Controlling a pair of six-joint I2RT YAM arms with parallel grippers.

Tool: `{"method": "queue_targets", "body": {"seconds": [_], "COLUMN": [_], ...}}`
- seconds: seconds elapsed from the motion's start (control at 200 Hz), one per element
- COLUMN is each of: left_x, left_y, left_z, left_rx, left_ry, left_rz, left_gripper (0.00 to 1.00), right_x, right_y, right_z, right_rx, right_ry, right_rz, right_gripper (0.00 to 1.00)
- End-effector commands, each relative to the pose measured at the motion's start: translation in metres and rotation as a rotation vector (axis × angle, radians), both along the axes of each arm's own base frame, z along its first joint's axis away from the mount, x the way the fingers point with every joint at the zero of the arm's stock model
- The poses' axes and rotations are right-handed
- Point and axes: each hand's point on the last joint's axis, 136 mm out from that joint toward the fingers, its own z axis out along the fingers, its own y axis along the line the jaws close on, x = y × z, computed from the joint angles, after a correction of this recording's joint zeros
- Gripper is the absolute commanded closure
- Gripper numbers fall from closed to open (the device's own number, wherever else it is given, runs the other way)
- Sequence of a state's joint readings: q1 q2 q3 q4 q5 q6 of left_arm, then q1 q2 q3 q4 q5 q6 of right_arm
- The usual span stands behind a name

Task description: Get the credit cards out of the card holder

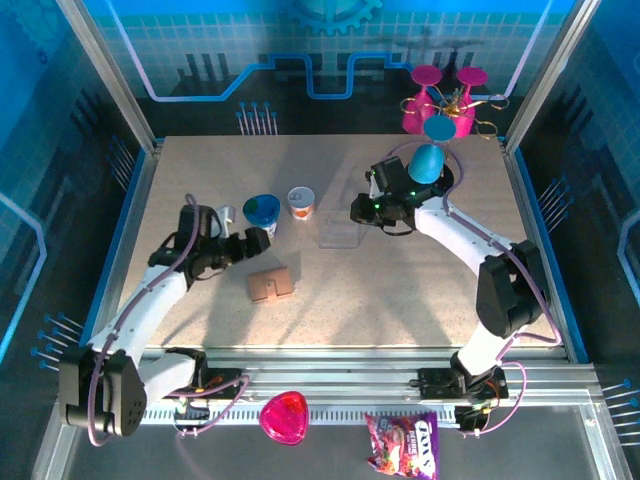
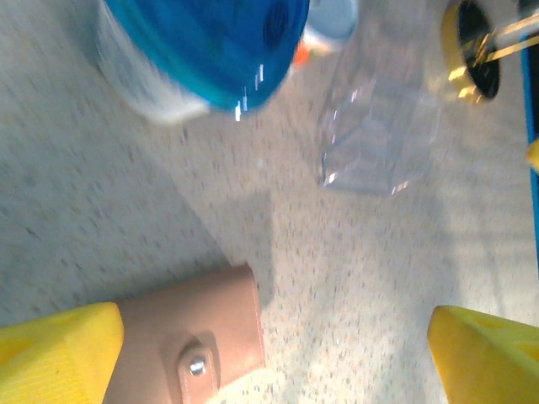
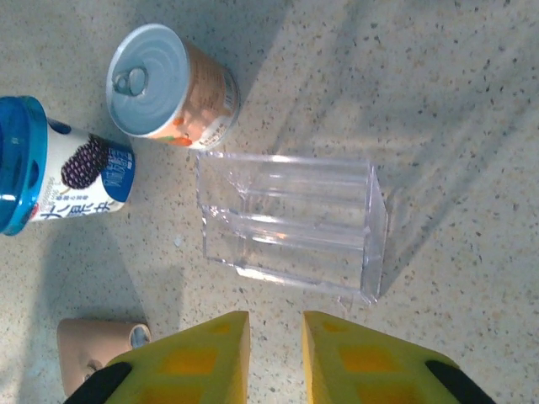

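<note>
Cards are what we want, yet we can't see any, since the card holder [image 1: 271, 285] lies folded shut on the worktop [image 1: 400, 300]. From the top camera, it sits near the middle, its long side running left to right, a bit tilted. The left end effector [image 1: 256, 240] is close to it; the holder lies just toward the arm bases from it and a little to the right. The right end effector [image 1: 358, 212] is farther off, beside the clear box [image 1: 338, 237]. We think the left arm should go for it. From the left wrist camera, the yellow fingers [image 2: 59, 353] are spread wide with nothing between them, and the holder, snap tab up, sits low by the left finger. From the right wrist camera, the two fingers [image 3: 202, 358] are almost pressed together, holding nothing. The clear box is right ahead of them and is empty. The can [image 3: 168, 84] is sealed and the blue cup [image 3: 59, 168] has its lid on, so we can't tell what is inside.
</note>
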State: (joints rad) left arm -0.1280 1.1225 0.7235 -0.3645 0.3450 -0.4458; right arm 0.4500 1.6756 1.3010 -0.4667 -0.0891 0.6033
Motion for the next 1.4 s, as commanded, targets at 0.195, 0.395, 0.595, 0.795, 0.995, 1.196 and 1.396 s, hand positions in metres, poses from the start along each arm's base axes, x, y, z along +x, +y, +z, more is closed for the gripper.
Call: {"method": "queue_targets", "body": {"seconds": [0.195, 0.395, 0.595, 0.795, 0.995, 1.196, 1.396], "left_x": [-0.01, 0.003, 0.003, -0.007, -0.03, -0.052, -0.079], "left_y": [-0.012, -0.015, -0.018, -0.023, -0.027, -0.035, -0.046], "left_z": [-0.049, -0.06, -0.084, -0.095, -0.098, -0.097, -0.103], "left_rx": [0.112, 0.157, 0.181, 0.177, 0.192, 0.194, 0.203], "left_ry": [0.108, 0.101, 0.171, 0.234, 0.281, 0.327, 0.404], "left_rz": [-0.053, -0.096, -0.125, -0.149, -0.163, -0.174, -0.188], "left_gripper": [0.12, 0.13, 0.12, 0.11, 0.1, 0.09, 0.09], "right_x": [-0.021, -0.028, -0.031, -0.035, -0.038, -0.041, -0.042], "right_y": [-0.001, 0.001, -0.003, -0.007, -0.009, -0.009, -0.008], "right_z": [0.01, 0.007, 0.008, 0.007, 0.006, 0.003, 0.0], "right_rx": [0.031, 0.057, 0.047, 0.045, 0.047, 0.049, 0.05], "right_ry": [-0.012, 0.002, -0.007, -0.003, 0.0, 0.008, 0.014], "right_rz": [0.008, 0.012, 0.007, 0.001, -0.002, 0.003, 0.009], "right_gripper": [0.76, 0.75, 0.74, 0.73, 0.73, 0.73, 0.73]}}
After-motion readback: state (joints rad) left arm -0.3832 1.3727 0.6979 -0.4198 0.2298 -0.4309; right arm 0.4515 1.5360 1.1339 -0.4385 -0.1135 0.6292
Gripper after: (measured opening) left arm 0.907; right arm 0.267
